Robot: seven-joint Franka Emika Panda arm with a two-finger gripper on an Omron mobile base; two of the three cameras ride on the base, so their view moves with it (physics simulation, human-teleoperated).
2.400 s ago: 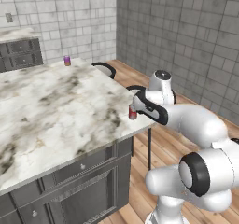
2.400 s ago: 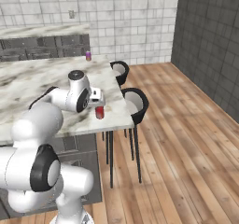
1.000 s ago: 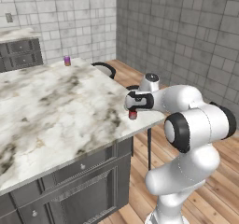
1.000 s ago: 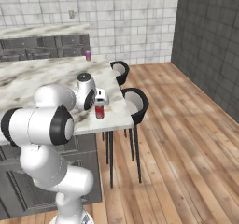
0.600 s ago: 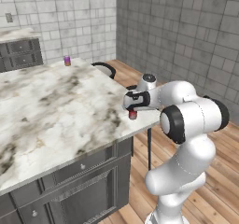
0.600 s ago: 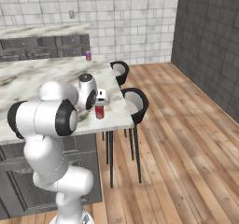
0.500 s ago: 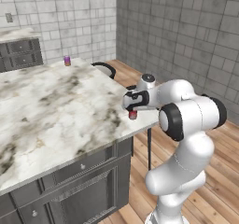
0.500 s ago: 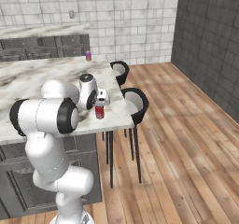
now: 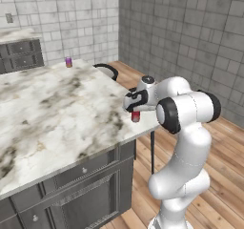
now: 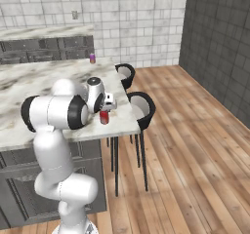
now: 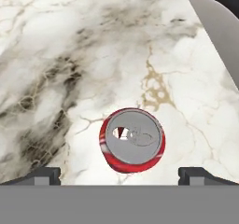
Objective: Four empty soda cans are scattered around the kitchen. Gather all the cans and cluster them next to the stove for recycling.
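The end effector [image 11: 119,174] hangs directly above the red soda can [image 11: 132,140], its fingers spread fully wide and holding nothing. The can stands upright on the marble surface [image 11: 93,55], below and between the two fingertips [image 11: 44,174], touching neither.

A glossy white robot arm [image 9: 183,128] is showing rounded, bulbous segments joined by dark grey circular joint caps. Its pincer [image 11: 119,175] is ending in two small dark fingertips [image 11: 44,175].
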